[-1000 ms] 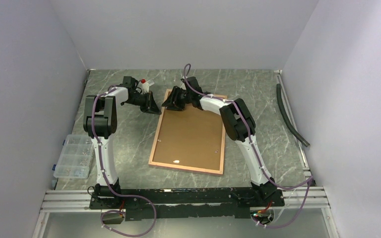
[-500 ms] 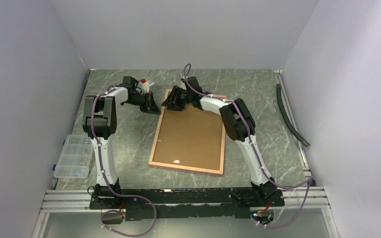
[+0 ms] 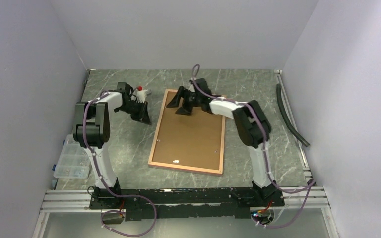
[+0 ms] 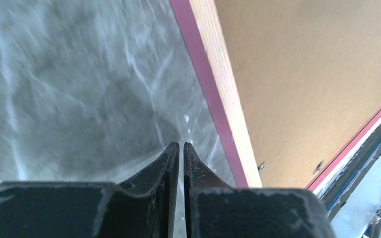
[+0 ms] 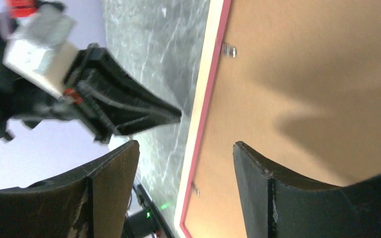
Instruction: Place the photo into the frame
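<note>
On the marbled table (image 3: 119, 144) the frame (image 3: 186, 168) lies back-up, left tool (image 4: 181, 146) pressed together, right tool (image 5: 186, 144) spread.

Lab booth: plain walls (image 3: 188, 29), alu rails (image 3: 64, 201)

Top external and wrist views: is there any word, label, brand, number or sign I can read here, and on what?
None can be read.
The frame lies back up; its brown back shows no print.
The white block on the left wrist carries a red patch, too blurred for letters.
The clear parts box is too small to tell.
</note>
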{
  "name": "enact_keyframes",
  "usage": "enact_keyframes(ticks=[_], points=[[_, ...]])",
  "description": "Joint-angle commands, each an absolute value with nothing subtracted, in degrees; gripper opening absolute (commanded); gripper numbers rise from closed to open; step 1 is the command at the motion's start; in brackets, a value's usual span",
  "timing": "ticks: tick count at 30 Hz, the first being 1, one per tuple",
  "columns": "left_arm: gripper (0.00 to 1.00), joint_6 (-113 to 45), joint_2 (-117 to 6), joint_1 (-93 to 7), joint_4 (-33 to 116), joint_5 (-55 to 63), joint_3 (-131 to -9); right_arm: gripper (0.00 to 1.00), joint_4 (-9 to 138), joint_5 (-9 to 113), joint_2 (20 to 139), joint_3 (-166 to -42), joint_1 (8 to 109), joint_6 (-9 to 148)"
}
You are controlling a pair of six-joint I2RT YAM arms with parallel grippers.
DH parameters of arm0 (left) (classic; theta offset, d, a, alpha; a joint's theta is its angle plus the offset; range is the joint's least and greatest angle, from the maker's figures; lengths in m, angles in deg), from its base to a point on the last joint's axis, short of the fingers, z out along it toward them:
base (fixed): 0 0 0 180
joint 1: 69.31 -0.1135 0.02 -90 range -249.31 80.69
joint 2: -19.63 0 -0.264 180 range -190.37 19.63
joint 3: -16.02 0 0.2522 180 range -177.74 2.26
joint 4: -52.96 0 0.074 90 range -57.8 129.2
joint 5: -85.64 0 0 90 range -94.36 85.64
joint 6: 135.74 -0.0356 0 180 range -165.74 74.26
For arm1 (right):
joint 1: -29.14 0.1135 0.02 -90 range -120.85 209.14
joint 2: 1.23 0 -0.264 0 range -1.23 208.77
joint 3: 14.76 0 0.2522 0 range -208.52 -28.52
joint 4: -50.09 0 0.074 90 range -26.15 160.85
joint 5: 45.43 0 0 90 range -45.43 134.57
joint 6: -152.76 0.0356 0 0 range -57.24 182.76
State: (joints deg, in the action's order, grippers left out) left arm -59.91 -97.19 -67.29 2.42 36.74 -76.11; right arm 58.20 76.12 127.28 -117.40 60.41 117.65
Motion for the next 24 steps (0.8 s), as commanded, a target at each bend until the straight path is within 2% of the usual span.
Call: enact_keyframes(ticks=[1, 8, 13, 24], points=[[0.14, -66.84, -90.59, -66.20, 2.12, 31.33, -70.27, 0.77, 59.66, 71.78, 106.95, -106.36, 53.80, 112.04], [0.14, -71.78, -83.43, -62.37, 2.08, 27.44, -61.41, 0.99, 76.61, 56.09, 88.80, -90.61, 41.08, 104.23], [0.14, -74.77, -79.08, -59.31, 1.63, 24.62, -56.83, 1.00, 76.35, 53.78, 84.92, -83.14, 35.81, 103.73], [0.13, -76.45, -75.05, -51.07, 2.47, 20.56, -50.92, 1.00, 68.27, 64.39, 98.70, -84.91, 35.69, 107.22]])
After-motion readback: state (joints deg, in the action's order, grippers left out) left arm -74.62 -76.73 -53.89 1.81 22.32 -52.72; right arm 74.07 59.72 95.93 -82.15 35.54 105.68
